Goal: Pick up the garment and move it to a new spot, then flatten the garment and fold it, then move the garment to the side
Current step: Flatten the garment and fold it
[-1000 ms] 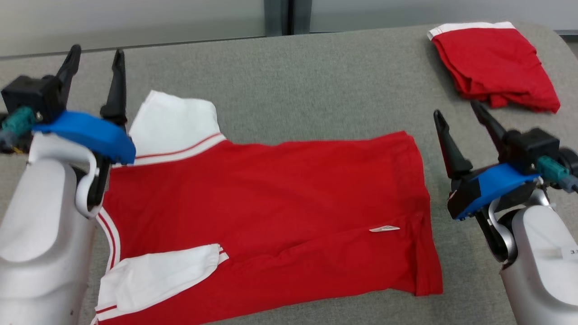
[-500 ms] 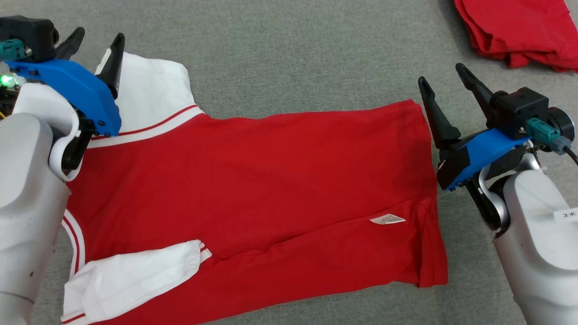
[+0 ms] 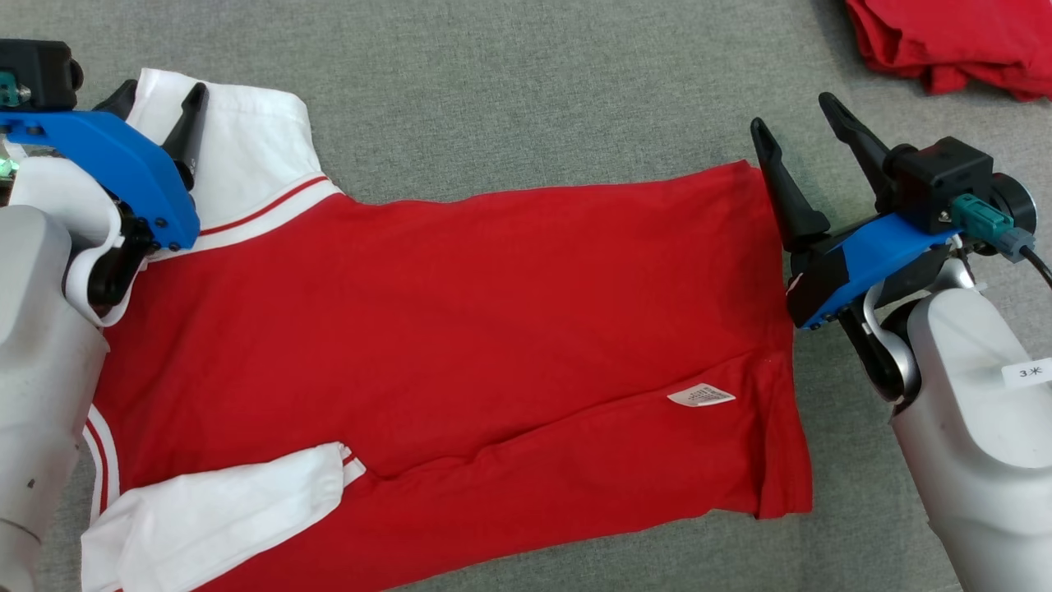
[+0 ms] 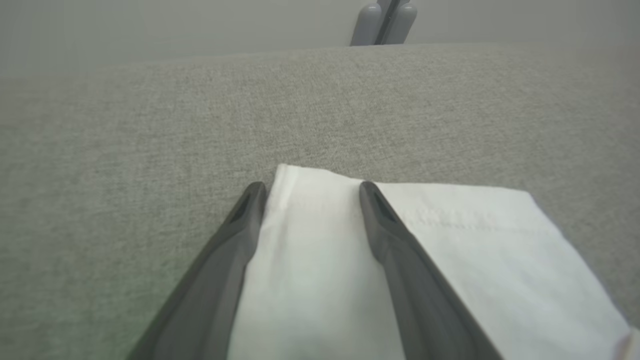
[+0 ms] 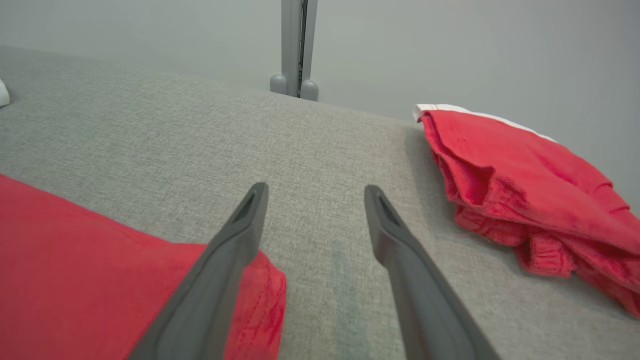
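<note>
On the grey fabric table (image 3: 509, 82), the left gripper (image 3: 162, 89) is lowered, jaws wide and empty, over the white far sleeve (image 3: 255, 148) of the flat-lying red shirt (image 3: 493, 312). Right of it, the right gripper (image 3: 791, 111) is waiting equally wide beside the far hem corner (image 3: 740, 174). Folding seems to be starting; both must pinch these far edges together.

Head camera looks steeply down on the red shirt (image 3: 493, 312). Wrist cameras sit low and close, facing forward: left over the white sleeve (image 4: 320, 260), right over the hem (image 5: 260, 285), sharing the folded red garment (image 5: 525, 190) with the head view
</note>
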